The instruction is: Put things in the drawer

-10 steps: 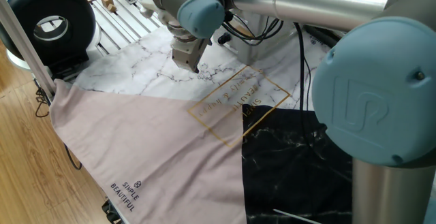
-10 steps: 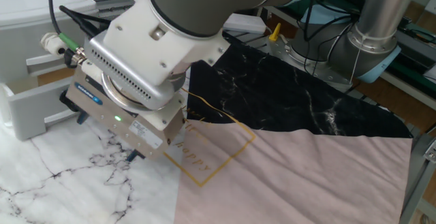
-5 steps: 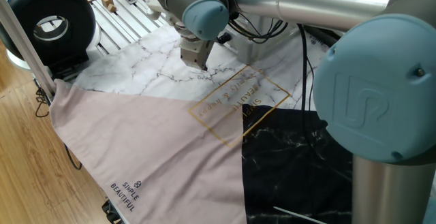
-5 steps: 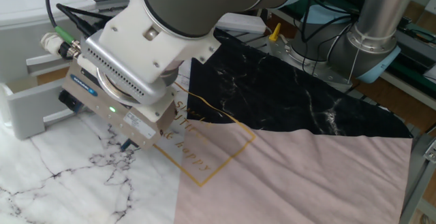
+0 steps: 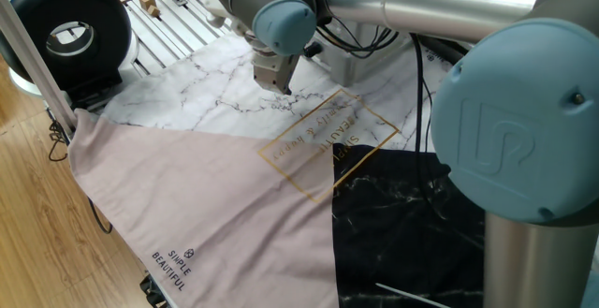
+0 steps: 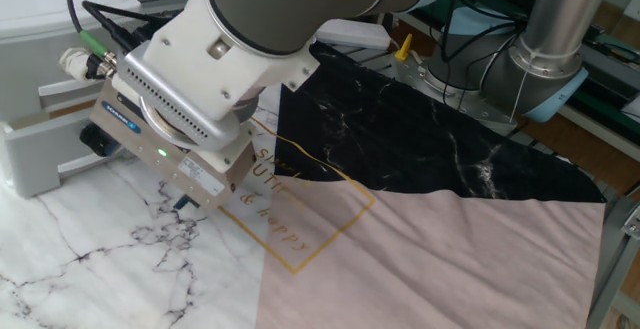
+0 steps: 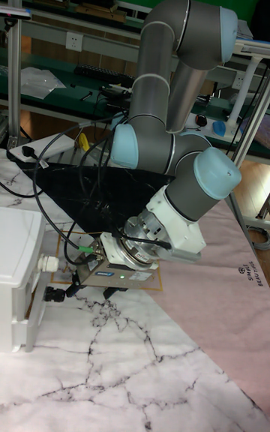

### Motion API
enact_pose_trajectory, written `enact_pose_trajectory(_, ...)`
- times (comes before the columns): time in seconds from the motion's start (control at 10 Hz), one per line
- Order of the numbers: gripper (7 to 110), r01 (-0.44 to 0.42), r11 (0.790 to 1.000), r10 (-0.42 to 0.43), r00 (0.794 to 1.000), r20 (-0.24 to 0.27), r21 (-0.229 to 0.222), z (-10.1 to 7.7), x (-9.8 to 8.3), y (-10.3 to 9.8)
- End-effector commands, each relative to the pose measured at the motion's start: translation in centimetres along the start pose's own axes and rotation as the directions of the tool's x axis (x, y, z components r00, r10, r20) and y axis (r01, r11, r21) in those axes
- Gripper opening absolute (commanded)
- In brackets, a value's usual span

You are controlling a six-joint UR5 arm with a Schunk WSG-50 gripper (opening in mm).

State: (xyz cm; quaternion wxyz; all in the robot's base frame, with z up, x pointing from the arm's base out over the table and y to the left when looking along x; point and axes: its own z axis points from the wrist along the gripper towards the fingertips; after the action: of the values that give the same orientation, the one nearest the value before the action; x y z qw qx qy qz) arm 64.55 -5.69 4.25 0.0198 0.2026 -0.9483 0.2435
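Observation:
The drawer (image 6: 35, 164), a small white box, stands pulled out at the left edge of the other fixed view, with a tan strip showing behind its front. It belongs to the white cabinet (image 7: 16, 274). My gripper (image 6: 105, 141) points mostly down, tilted, low over the marble cloth, with its tip right at the drawer. The fingers show below the wrist body, and the jaws stand open. In the tall view the gripper (image 7: 56, 291) ends right beside the cabinet. In one fixed view the gripper (image 5: 277, 79) points down and away. The cube is hidden.
A cloth in marble white (image 5: 201, 88), pink (image 5: 187, 186) and black (image 6: 420, 139) covers the table. A black round device (image 5: 65, 32) stands at the far left. Cables (image 7: 45, 154) trail behind the wrist. The arm's grey base column (image 6: 555, 19) rises at the right.
The gripper has travelled across the marble cloth, mostly up the picture in the other fixed view. The drawer front looks slightly shifted left.

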Motion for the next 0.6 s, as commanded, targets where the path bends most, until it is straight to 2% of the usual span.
enact_pose_trajectory(0.0, 88, -0.019, 1.000, 0.019, 1.000, -0.007, -0.020, 0.1, 0.3, 0.3)
enact_pose_trajectory(0.1, 88, -0.049, 0.995, 0.049, 0.999, -0.009, -0.091, -0.3, 0.0, 2.1)
enact_pose_trajectory(0.2, 88, -0.061, 0.992, 0.060, 0.998, -0.011, -0.114, -0.7, -0.3, 2.8)
enact_pose_trajectory(0.3, 88, -0.064, 0.990, 0.068, 0.997, 0.027, -0.130, -0.3, -1.2, 3.2)
enact_pose_trajectory(0.5, 88, -0.040, 0.995, 0.043, 0.999, 0.028, -0.087, 0.5, -0.8, 2.1)
